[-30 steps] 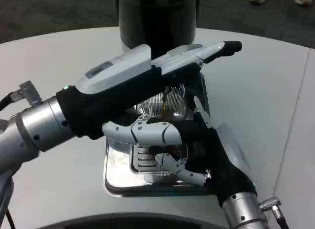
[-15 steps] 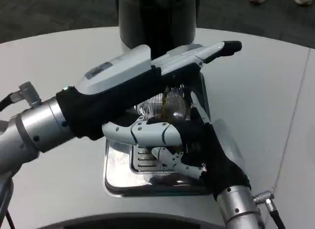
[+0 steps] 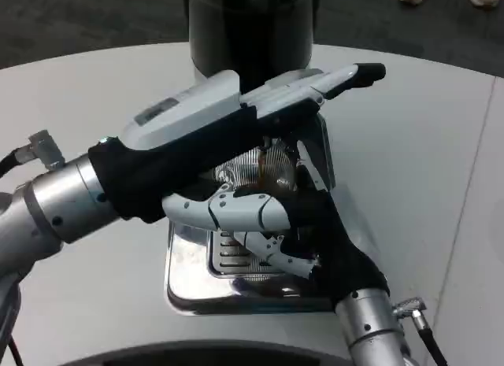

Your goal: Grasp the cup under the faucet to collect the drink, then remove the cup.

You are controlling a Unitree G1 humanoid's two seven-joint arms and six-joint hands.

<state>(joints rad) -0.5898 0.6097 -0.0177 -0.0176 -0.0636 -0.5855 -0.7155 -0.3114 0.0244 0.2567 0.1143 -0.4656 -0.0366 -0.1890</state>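
White table (image 3: 94, 90) takes up most of your head view. Dark cylindrical dispenser (image 3: 250, 27) stands at 12 o'clock, its body running off the top edge. At center, toward 6 o'clock from the dispenser, you have the shiny metal drip tray (image 3: 186, 278) with a slotted grate, resting on the table.

Your left arm (image 3: 55, 208) comes in from 9 o'clock and crosses the middle. Left hand (image 3: 236, 106) lies flat and stretched out, its fingers pressed together and pointing to 2 o'clock, with the black tip near the dispenser's base. It hovers over the tray area; you can't tell whether it presses the faucet lever, since the contact is hidden underneath. It holds nothing you can see.

Your right arm (image 3: 370, 334) enters from 5 o'clock. Right hand (image 3: 268, 216) reaches toward 10 o'clock above the tray, its fingers open beside the cup.

Cup (image 3: 264, 168) is clear and ribbed, with amber drink visible inside. It sits above the tray grate, directly under the left hand, at 6 o'clock from the dispenser. It is mostly covered by both hands.
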